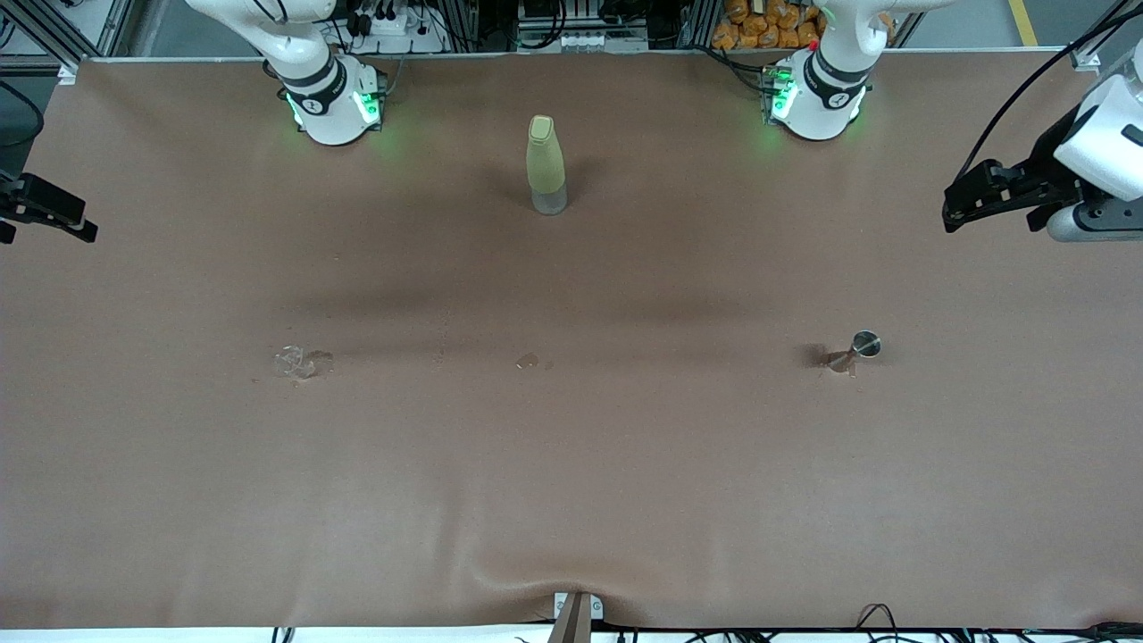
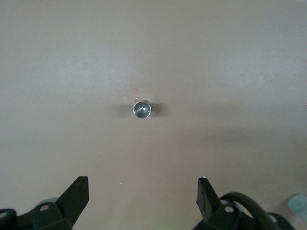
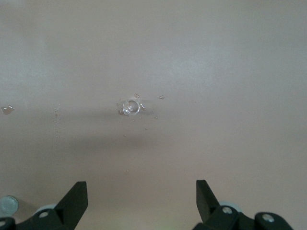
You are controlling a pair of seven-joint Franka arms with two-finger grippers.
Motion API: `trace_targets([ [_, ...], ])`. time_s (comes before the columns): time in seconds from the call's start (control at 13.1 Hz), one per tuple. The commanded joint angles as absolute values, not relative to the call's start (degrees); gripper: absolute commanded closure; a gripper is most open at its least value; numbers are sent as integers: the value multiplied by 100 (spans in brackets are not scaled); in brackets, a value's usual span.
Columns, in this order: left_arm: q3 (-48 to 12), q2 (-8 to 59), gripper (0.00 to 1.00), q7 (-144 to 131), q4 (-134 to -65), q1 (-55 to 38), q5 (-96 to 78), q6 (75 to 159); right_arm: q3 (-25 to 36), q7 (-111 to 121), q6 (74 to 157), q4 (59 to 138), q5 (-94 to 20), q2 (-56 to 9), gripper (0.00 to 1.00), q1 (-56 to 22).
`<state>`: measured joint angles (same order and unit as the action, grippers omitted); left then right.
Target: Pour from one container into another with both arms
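The tiny clear glass cup (image 1: 299, 362) stands on the brown table toward the right arm's end, with small droplets around it; the right wrist view shows it (image 3: 130, 107) well ahead of the fingers. The silver jigger (image 1: 859, 348) stands toward the left arm's end, and the left wrist view looks down into its round cup (image 2: 142, 109). My left gripper (image 1: 960, 210) hangs open over the table's end, apart from the jigger, its jaws wide and empty (image 2: 141, 194). My right gripper (image 1: 76, 223) hangs open over the other end, also empty (image 3: 141, 194).
A tall yellow-green bottle (image 1: 546, 165) stands upright mid-table, farther from the front camera than both vessels. A small wet spot (image 1: 533, 362) lies between cup and jigger. The two arm bases (image 1: 335, 107) (image 1: 817, 98) stand along the back edge.
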<state>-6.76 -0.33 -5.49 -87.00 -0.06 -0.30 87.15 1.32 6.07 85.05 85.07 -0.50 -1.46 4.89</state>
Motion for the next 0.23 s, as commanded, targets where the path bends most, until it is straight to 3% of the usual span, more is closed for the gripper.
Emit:
trace_targets([
  [0.0, -607, -211, 0, -387, -8877, -79, 88, 8798, -35, 501, 8481, 8429, 0, -132, 0, 659],
  [0.15, -606, -211, 0, -395, -8859, -88, 97, 8798, -35, 501, 8473, 8437, 9, -106, 0, 616],
])
